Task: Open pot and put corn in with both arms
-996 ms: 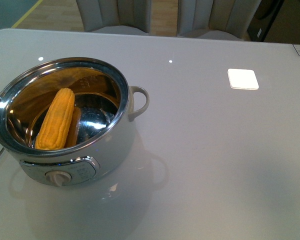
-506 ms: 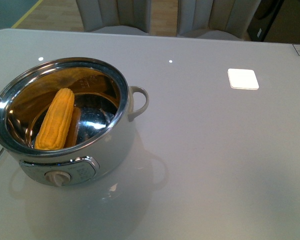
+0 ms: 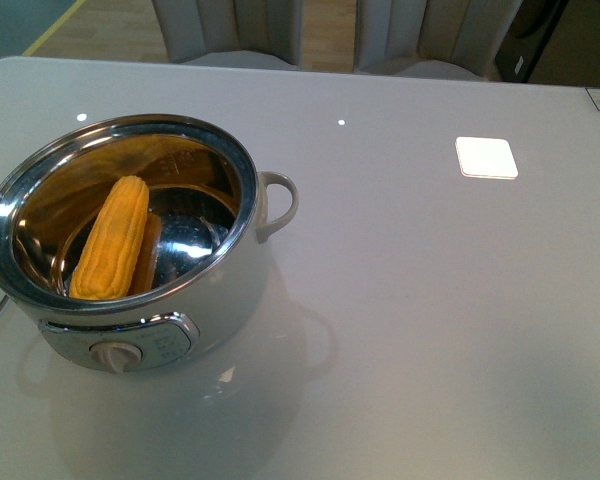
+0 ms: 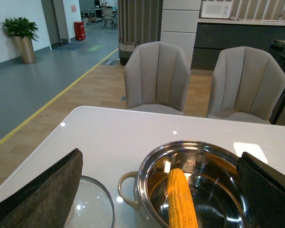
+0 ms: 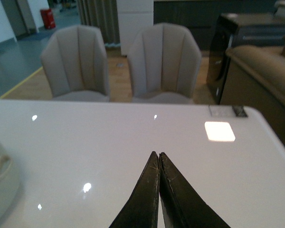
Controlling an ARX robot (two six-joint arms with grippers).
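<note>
1. Corn (image 3: 111,240) is the thing to watch, and it lies inside the pot (image 3: 230,290), leaning on the shiny steel wall with its thin tip pointing to the far side.
2. That pot sits on the near left part of the white table (image 3: 430,330), with its cream dial (image 3: 115,354) facing the near edge.
3. No lid is on the pot. A glass lid (image 4: 92,209) lies flat on the table just beside the pot, seen best in the left wrist view.
4. Left gripper (image 4: 161,190): its two dark pads are wide apart and hold nothing. The pot and corn show between them.
5. Right gripper (image 5: 158,159): its two black tips are pressed together with nothing between them. It hangs over bare table, well apart from the pot.
6. Neither arm shows in the front view.
7. I think both steps look done: the pot is open and the corn is in.
8. I think the next move calls for very little. Both arms only need to stay away from the pot so they do not bump it or the lid.
</note>
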